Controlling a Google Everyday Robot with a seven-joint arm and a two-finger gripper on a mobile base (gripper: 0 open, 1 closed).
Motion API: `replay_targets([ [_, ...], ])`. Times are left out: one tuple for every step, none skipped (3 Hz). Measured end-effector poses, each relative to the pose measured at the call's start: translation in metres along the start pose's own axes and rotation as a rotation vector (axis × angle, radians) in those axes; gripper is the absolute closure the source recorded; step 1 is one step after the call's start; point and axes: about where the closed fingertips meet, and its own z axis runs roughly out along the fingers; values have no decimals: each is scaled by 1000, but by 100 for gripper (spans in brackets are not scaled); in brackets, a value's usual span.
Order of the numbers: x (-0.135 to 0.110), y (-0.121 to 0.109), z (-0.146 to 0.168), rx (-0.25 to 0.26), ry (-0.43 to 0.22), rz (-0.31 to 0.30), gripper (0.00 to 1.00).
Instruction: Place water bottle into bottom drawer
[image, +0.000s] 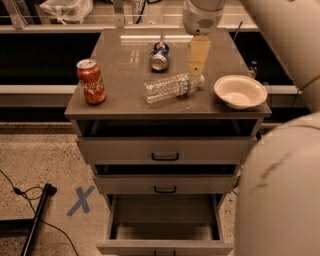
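The claw (196, 70), its opening impossible to tell, hangs over the worktop (125, 60) just beside the cap end of the water bottle (170, 88), which lies on its side, stretching away to the claw's left.

1 water bottle (172, 87), 1 Coke can (91, 81), 1 Pepsi can (159, 55), 1 bowl (240, 91), 3 drawers (165, 247), 1 claw (197, 67) by bottle cap
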Motion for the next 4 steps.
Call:
replay_targets([
  [-5,10,43,-76,-14,-8,0],
  [-11,30,76,-138,-28,-25,0],
  [-25,42,95,-168,-59,-47,14],
  [-35,49,104,-184,-80,-63,37],
])
